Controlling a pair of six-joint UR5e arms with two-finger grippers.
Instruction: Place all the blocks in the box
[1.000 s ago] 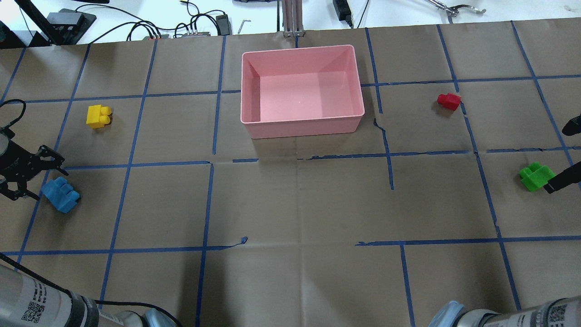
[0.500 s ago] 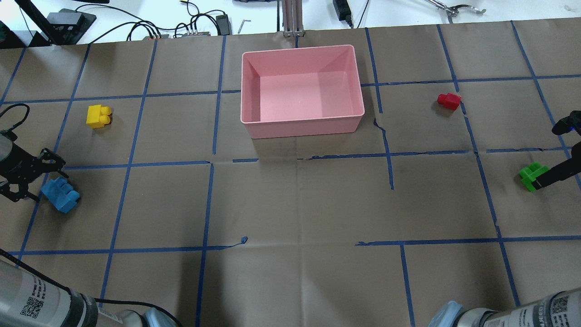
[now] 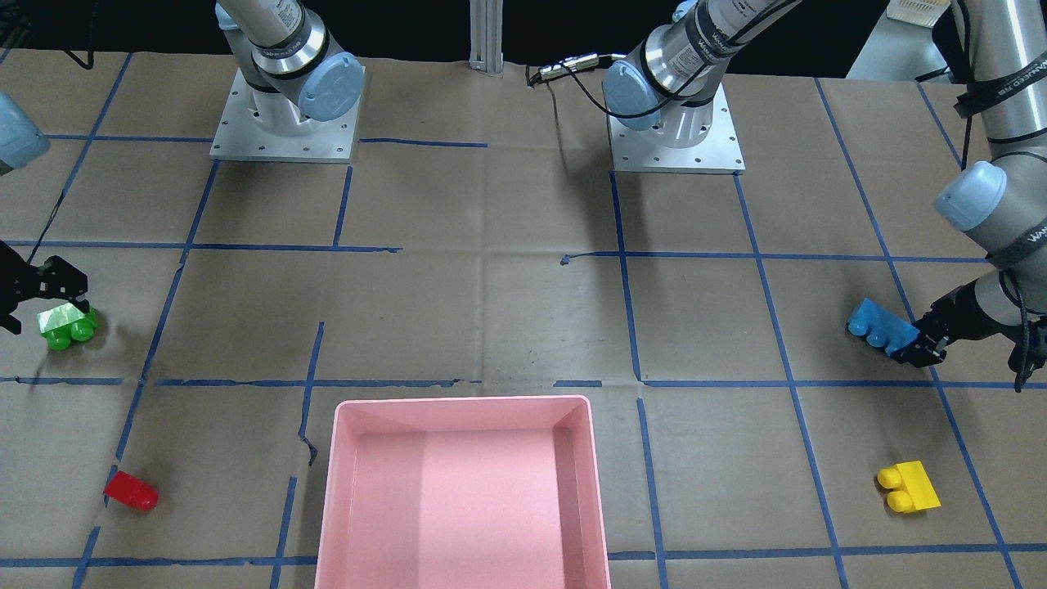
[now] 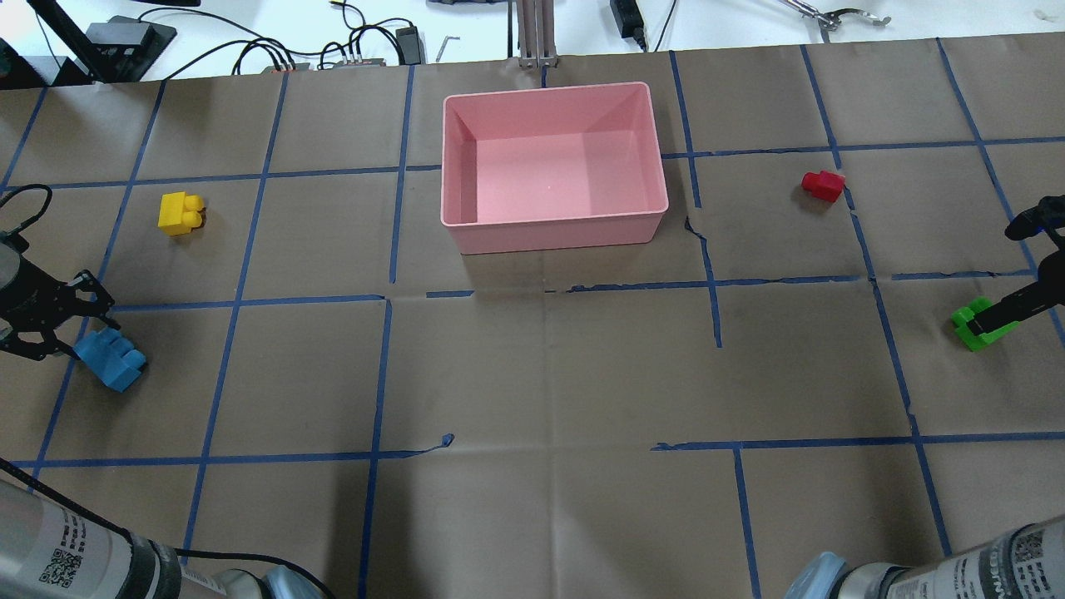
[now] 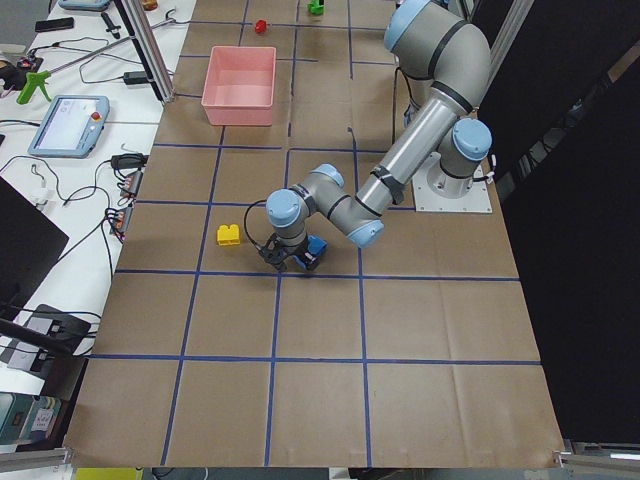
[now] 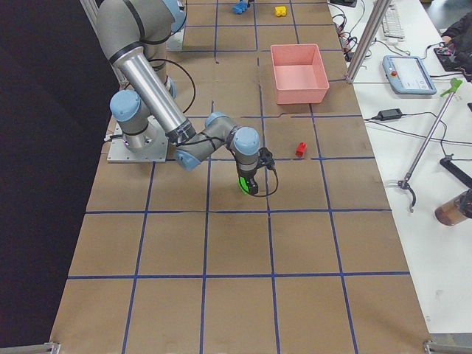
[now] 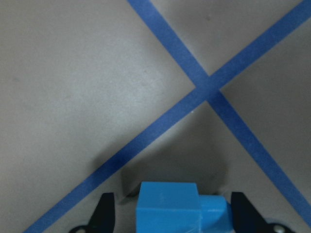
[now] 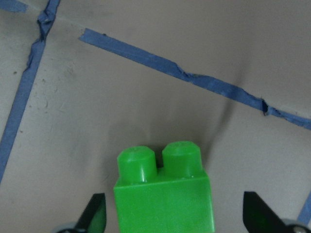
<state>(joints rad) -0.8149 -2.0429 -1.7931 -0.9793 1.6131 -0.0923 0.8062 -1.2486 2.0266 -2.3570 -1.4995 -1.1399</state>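
Blocks all lie on the table (image 4: 541,374), none of them in the box (image 4: 556,234). The green block (image 4: 972,334) is at the right end and the red block (image 4: 822,185) is nearer the box on that side. The blue block (image 4: 112,362) and the yellow block (image 4: 177,214) are on the left.

They look like light, rigid, smooth plastic. I judge they will lift easily but could slide or twist if pinched on a corner or on the studs. The flat opposite side walls are the place to take hold.

The left pincer (image 7: 172,217) is low at the table, spread around the blue block with a gap on one side, gripping nothing. The right pincer (image 8: 177,216) stands wide, one finger on either side of the green block and clear of both walls.

The box sits mid-table on the far side, well apart from both pincers.
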